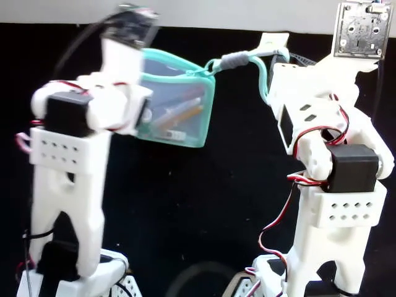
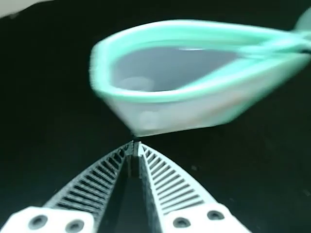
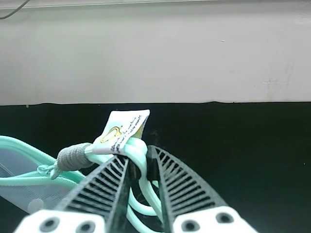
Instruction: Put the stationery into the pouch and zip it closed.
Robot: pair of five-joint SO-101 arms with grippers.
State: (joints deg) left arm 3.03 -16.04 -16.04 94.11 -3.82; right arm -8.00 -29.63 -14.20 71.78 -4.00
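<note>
Black table surface (image 1: 185,204) spreads under two white arms, the left arm (image 1: 68,161) and the right arm (image 1: 334,161) standing side by side. Between them, lifted clear of the table, hangs the pouch (image 1: 176,102), mint-green at its rim with see-through sides, roughly level and tilted a little. In the left wrist view its mouth gapes open. The stationery (image 1: 179,114), several pens or pencils, lies inside against the clear wall, slanting toward the lower corner.

From the pouch's corner nearest the right arm runs a mint strap (image 1: 247,59), bound at one spot with a grey wrap (image 1: 234,60). The right gripper (image 3: 141,165) has its ribbed fingers clamped on this strap, the loops bunched between them. The left gripper (image 2: 133,145) has its fingers pressed together, tips empty, just short of the pouch's edge at the opposite end. A small white tag (image 3: 124,128) sticks up from the strap just above the right gripper's fingertips.
</note>
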